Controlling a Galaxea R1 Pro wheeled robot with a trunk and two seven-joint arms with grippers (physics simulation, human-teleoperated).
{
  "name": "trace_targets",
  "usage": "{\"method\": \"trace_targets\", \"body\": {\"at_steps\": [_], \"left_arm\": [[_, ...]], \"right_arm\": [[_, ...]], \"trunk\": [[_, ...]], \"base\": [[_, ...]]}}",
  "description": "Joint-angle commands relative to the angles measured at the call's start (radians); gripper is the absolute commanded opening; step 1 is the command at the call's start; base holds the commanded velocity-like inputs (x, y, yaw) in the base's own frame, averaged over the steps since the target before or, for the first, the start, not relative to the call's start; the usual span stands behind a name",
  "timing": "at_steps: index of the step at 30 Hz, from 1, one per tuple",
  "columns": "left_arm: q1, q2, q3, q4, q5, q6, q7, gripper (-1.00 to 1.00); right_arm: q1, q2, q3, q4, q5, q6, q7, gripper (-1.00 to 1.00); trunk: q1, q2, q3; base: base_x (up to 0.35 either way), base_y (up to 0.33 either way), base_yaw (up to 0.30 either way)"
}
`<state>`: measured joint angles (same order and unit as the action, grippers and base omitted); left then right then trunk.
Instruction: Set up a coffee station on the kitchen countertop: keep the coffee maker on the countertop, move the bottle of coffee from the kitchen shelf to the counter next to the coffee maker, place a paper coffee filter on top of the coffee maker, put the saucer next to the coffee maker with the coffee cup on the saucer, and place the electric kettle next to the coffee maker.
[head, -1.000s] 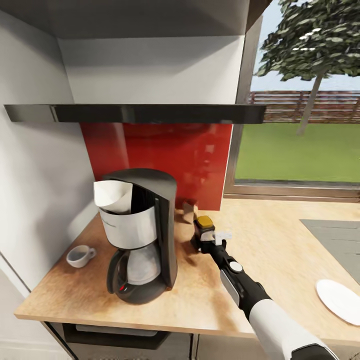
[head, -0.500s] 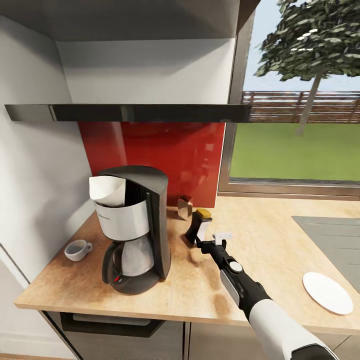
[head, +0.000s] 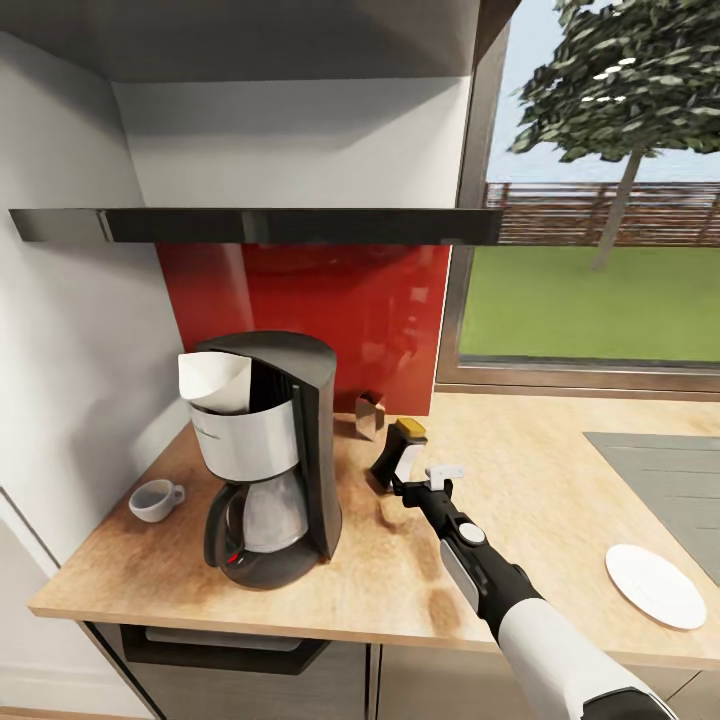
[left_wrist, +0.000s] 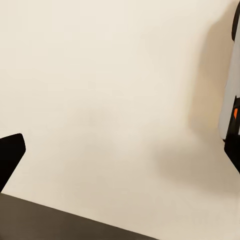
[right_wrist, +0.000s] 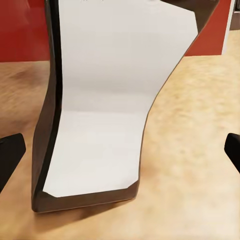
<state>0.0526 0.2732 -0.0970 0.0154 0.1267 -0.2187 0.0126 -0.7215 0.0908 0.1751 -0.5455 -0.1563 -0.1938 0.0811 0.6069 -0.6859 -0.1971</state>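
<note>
Coffee station partly assembled, with the coffee maker (head: 268, 460) as landmark. One coffee maker stands on the countertop (head: 560, 500), with one paper coffee filter (head: 215, 382) already seated in its top. One bottle of coffee (head: 397, 457) rests on the wood just right of the machine, tilted rather than upright; in the right wrist view its white label and dark base (right_wrist: 100, 115) sit on the worktop with a fingertip showing far out on each side. The right gripper (head: 424, 483) is spread wide just beside the bottle, not pinching it. The left gripper is open and empty.

Step in hand, as judged: the bottle delivery is ending, the bottle released beside the machine below the kitchen shelf (head: 260, 226). If the lean persists, it may need righting. Otherwise the next move calls for drawing the arm back clear of the bottle, then fetching crockery.

Count: one coffee cup (head: 155, 499) left of the machine, bare on the wood; one saucer (head: 655, 586) well apart to the machine's right; one small metal container (head: 370, 413) behind the bottle
</note>
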Motion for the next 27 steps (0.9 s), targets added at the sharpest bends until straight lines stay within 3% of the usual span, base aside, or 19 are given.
{"method": "trace_targets", "body": {"at_steps": [1,27], "left_arm": [[0.000,0.000,-0.009,0.001,0.010,-0.005,0.001,1.00],[0.000,0.000,-0.007,0.002,0.010,-0.005,0.001,1.00]], "right_arm": [[-0.001,0.000,0.002,0.002,-0.010,-0.004,0.003,1.00],[-0.001,0.000,0.001,0.002,-0.011,-0.004,0.004,1.00]], "trunk": [[0.000,-0.001,-0.001],[0.000,-0.001,-0.001]], "base": [[0.000,0.000,0.000],[0.000,0.000,0.000]]}}
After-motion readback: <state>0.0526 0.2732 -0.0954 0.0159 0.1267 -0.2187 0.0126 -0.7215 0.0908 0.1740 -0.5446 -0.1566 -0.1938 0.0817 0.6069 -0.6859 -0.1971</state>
